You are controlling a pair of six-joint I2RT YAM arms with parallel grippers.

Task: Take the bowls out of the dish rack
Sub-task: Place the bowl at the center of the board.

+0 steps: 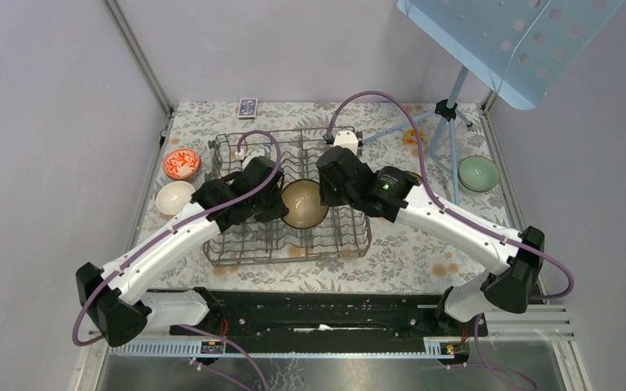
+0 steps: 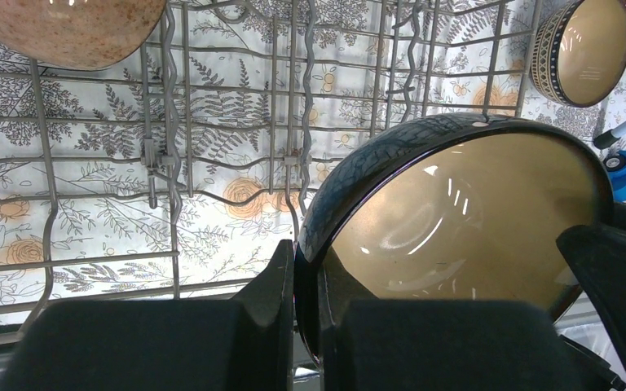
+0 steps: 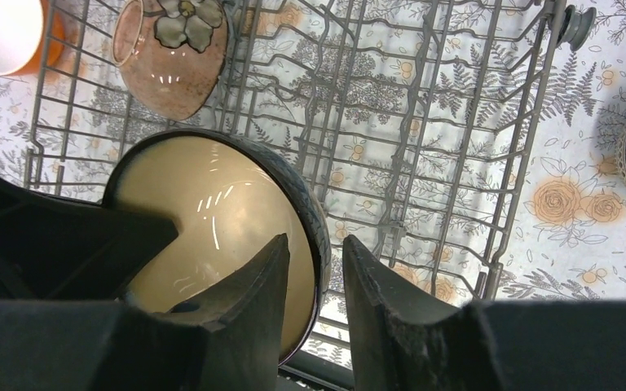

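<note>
From above, the dish rack (image 1: pixel 293 244) is seen in the middle of the flowered table (image 1: pixel 407 252). A brown bowl (image 1: pixel 304 204) is seen in the middle of the rack, held with its open side up. The left gripper (image 1: pixel 273 204) is placed at the bowl's left edge and the right gripper (image 1: pixel 332 191) at its right edge. An orange bowl (image 1: pixel 182 163) and a white bowl (image 1: pixel 174 197) are seen on the table, just left of the rack.

In the left wrist view, the left gripper (image 2: pixel 303 273) is closed tight on the rim of the brown bowl (image 2: pixel 456 220), with one finger (image 2: pixel 277 285) outside it and one inside. The wires of the rack (image 2: pixel 171 147) are seen behind. A pink bowl (image 2: pixel 73 28) is seen at the top left.

In the right wrist view, the right gripper (image 3: pixel 314 244) is set around the rim of the brown bowl (image 3: pixel 212 212). One finger (image 3: pixel 265 281) is inside the bowl and the other is outside. The fingers are held partly apart. The rim is not pinched yet. The pink bowl (image 3: pixel 171 49) is seen leaning in the rack (image 3: pixel 489 187) beyond.
</note>
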